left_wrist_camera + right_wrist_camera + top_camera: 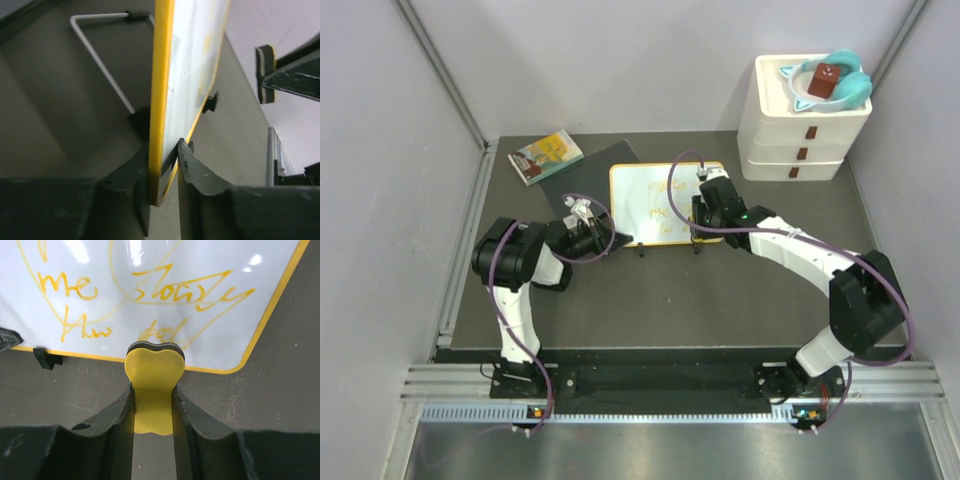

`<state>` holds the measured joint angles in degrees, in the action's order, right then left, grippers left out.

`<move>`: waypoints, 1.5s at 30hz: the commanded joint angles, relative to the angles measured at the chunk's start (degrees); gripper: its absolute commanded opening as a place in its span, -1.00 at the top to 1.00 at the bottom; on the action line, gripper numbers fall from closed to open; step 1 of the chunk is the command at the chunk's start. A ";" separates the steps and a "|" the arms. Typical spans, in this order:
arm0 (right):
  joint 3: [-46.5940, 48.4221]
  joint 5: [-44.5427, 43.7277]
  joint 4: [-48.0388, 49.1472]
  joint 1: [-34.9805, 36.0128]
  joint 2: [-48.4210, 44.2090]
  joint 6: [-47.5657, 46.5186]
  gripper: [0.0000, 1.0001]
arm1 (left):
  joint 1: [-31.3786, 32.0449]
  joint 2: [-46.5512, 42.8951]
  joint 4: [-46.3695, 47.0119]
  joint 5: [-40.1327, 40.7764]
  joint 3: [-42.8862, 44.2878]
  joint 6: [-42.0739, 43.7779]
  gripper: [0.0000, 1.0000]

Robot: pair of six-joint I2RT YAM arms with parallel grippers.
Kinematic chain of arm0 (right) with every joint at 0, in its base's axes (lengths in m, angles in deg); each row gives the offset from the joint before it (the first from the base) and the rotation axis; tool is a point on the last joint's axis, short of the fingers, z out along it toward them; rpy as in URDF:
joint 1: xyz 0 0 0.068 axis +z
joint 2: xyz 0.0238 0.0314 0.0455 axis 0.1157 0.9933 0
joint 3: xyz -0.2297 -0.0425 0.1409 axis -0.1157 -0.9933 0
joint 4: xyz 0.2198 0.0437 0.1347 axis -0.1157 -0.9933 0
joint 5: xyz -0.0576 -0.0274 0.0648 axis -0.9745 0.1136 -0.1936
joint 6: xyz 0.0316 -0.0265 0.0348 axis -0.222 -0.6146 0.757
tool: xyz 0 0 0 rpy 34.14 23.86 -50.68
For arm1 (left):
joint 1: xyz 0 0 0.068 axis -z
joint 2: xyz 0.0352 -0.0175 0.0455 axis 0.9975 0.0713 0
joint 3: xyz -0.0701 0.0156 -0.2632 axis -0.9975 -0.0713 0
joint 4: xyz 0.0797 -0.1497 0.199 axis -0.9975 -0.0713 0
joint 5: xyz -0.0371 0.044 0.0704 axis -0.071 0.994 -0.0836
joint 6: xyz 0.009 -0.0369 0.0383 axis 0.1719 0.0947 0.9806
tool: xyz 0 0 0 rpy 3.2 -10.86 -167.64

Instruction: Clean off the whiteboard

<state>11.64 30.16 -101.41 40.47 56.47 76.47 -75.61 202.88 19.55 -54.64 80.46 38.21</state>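
Observation:
The whiteboard [650, 200] with a yellow-orange frame stands propped on the dark table, with yellow scribbles on its face [165, 295]. My left gripper [612, 240] is shut on the board's lower left edge; in the left wrist view the two jaws pinch the frame [162, 150] of the board [192, 75]. My right gripper [704, 212] is shut on a yellow eraser [154, 371] with a black felt face. The eraser sits at the board's lower edge near its right corner. It also shows in the left wrist view [266, 72].
A white stack of drawers [803, 135] with a teal object on top stands at the back right. A small colourful book [546, 157] and a dark grey mat [592, 172] lie at the back left. The board's wire stand [95, 55] and black feet [45, 359] rest on the table.

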 commanded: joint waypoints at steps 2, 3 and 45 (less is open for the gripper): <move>3.94 -0.50 4.08 -0.60 0.83 -1.13 1.00 | -0.46 -1.76 9.22 1.75 -1.50 2.09 0.82; 4.03 -0.67 4.35 -0.51 1.27 -1.13 1.00 | -0.55 -1.76 9.22 1.75 -1.85 1.92 0.90; 20.31 -8.76 8.13 15.66 27.46 -4.39 1.00 | -2.48 3.60 7.20 6.50 -4.14 -4.59 1.00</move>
<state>32.25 20.61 -87.05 54.28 80.34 69.21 -76.55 204.48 28.81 -56.98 77.49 29.66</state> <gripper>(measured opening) 0.294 0.114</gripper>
